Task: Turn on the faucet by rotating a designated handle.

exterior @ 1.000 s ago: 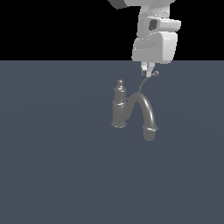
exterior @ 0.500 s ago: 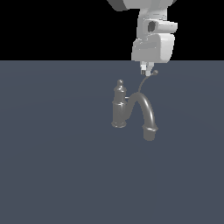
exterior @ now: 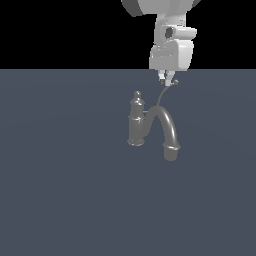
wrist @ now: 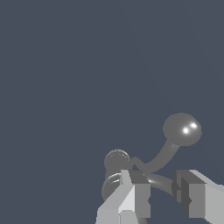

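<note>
Thin S-curve handle (wrist: 168, 151), shiny ball tip.

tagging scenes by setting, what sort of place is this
Likely a bare simulated test scene, not a real kitchen: a small dark grey metal faucet stands alone on a flat blue-grey floor under a white robot hand.

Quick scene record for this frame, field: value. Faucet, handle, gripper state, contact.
faucet: dark grey, upright on the floor, arched spout toward the exterior view's right
handle: thin curved lever rising from the body, ball tip at its end
gripper: above the handle's upper end, fingers pointing down
jaws: open; in the wrist view the lever passes beyond the fingertips
contact: cannot tell if a finger touches the lever
surface: plain grey-blue floor
</note>
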### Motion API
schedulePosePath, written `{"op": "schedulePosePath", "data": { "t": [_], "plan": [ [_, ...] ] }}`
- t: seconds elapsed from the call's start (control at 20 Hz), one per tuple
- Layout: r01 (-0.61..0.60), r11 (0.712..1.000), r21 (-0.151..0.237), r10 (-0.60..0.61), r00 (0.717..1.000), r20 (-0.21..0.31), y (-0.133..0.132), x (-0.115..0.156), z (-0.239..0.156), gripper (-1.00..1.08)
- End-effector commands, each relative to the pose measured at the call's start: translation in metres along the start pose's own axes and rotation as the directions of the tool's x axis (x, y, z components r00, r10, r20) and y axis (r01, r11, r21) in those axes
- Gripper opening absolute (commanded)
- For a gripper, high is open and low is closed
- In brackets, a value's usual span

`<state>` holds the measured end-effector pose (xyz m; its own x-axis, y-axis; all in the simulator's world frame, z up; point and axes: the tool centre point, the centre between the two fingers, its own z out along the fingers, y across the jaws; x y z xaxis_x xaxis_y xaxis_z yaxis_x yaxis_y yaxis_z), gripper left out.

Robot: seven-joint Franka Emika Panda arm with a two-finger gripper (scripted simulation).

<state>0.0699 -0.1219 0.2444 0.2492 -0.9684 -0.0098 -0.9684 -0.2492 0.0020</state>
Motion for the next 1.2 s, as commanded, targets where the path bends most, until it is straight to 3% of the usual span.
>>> {"op": "schedulePosePath", "data": {
  "t": [0.0,1.15],
  "plan": [
    [-0.008,1.000,0.003,0.008,1.000,-0.004,-0.007,0.006,0.001,-1.00],
    [-0.035,0.999,0.002,0.035,0.999,-0.009,-0.057,0.023,0.001,-1.00]
  ]
}}
